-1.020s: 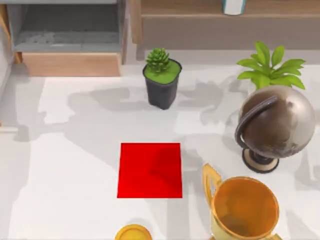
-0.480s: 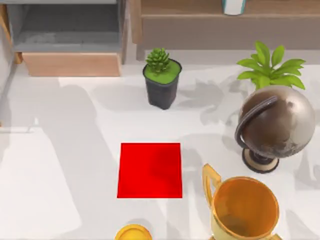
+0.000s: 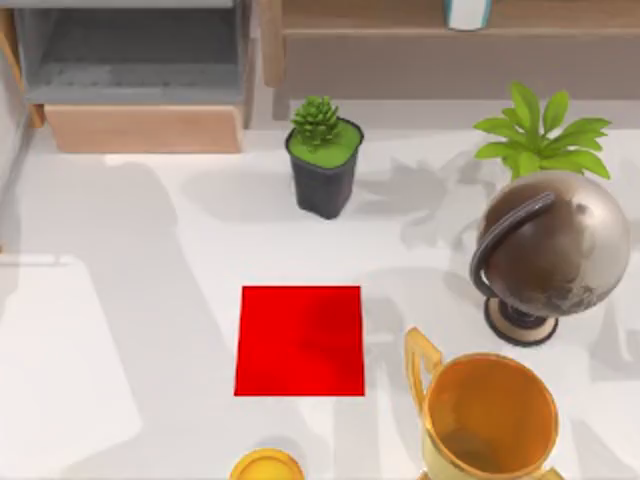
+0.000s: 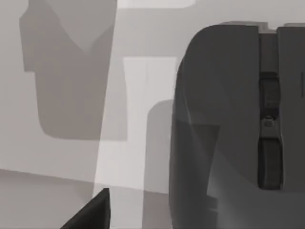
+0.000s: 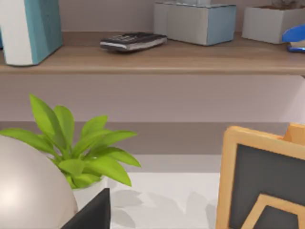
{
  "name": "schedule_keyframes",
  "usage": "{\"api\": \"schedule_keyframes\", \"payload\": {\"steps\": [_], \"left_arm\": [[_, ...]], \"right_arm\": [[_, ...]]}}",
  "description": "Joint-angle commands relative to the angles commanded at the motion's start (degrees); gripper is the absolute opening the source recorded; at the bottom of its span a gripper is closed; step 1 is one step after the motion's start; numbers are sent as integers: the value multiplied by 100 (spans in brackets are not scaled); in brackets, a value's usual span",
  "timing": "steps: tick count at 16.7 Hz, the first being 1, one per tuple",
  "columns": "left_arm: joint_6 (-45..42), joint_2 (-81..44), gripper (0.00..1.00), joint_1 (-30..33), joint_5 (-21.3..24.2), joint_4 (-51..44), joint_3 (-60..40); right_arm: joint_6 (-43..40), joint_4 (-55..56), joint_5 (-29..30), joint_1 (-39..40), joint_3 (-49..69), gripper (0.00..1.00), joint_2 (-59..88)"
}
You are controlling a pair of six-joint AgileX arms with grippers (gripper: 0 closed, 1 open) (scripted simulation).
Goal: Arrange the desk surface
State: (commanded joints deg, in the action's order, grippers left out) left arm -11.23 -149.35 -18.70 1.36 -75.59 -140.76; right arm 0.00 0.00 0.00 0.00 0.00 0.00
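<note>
Counter (image 3: 150,230) crowded near red mat (image 3: 300,340): trophy (image 3: 487,415) beside globe (image 3: 550,245); a careless sweep risks toppling either. Gripper states: cannot tell.

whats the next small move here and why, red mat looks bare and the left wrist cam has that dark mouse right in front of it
Probably ease the left gripper down toward the dark mouse and line up on it. The left wrist view has the mouse close on the desk surface, ungrasped. The red mat lies bare, a likely drop spot, though that is a guess.
</note>
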Motion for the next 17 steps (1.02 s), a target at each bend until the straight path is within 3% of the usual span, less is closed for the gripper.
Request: {"api": "schedule_keyframes", "payload": {"steps": [17], "left_arm": [[-13,-22,100,-8,8,543,463]], "right_arm": [[0,0,0,0,0,100,0]]}}
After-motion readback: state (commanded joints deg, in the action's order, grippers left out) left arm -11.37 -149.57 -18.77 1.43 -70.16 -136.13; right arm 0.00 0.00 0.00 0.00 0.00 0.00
